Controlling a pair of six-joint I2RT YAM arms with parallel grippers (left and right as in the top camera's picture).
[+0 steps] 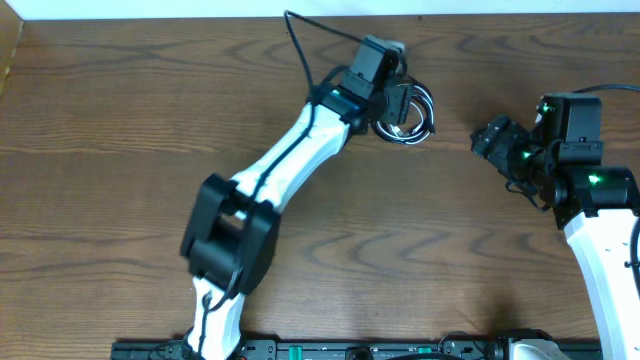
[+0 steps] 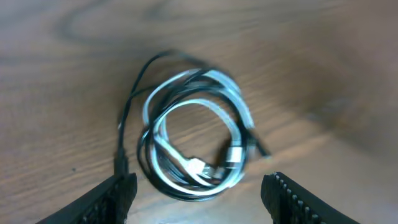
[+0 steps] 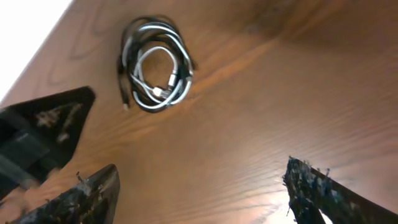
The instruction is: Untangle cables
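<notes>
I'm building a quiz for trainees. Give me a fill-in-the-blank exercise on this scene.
1. The cables are black and ___.
2. The left gripper hangs over the cables with its jaws ___.
3. The right gripper holds ___.
Missing words: white; open; nothing.

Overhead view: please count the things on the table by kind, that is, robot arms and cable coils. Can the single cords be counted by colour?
Arms: 2, the left arm and the right arm
Cable coil: 1, black and white cords wound together; the single cords cannot be counted
Total: 3
</notes>
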